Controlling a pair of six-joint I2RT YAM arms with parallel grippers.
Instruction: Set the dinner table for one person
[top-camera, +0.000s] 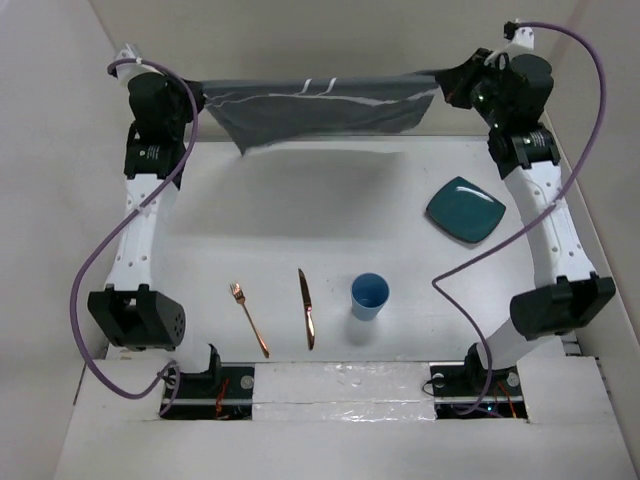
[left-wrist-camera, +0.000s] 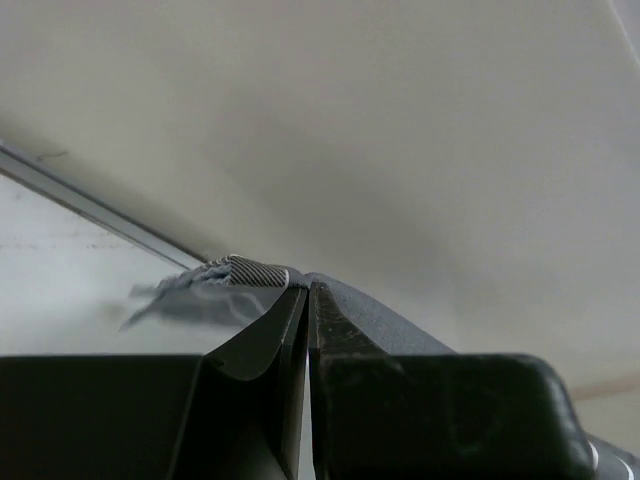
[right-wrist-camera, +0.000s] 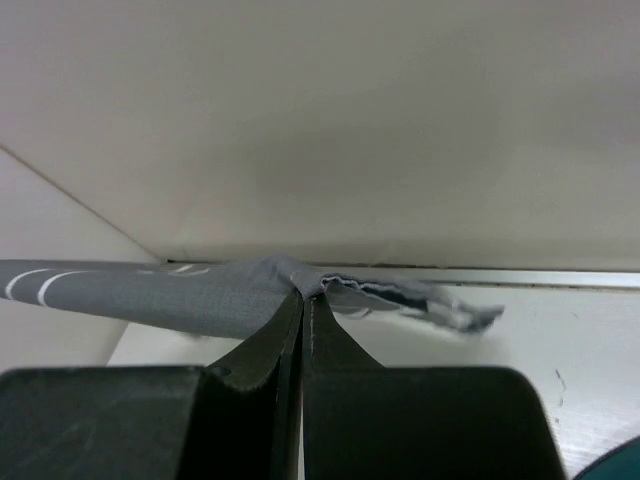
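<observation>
A grey striped cloth placemat (top-camera: 315, 108) hangs stretched in the air over the far part of the white dinner table (top-camera: 330, 215). My left gripper (top-camera: 203, 97) is shut on its left corner (left-wrist-camera: 255, 272). My right gripper (top-camera: 445, 85) is shut on its right corner (right-wrist-camera: 300, 280). The cloth sags lower on its left side. On the table near the front lie a copper fork (top-camera: 249, 318) and a copper knife (top-camera: 306, 308), with a blue cup (top-camera: 369, 295) upright to their right. A teal square plate (top-camera: 465, 209) lies at the right.
White walls close in the table at the back and both sides. The arm bases (top-camera: 205, 378) stand at the near edge, with purple cables (top-camera: 88, 290) looping out beside each arm.
</observation>
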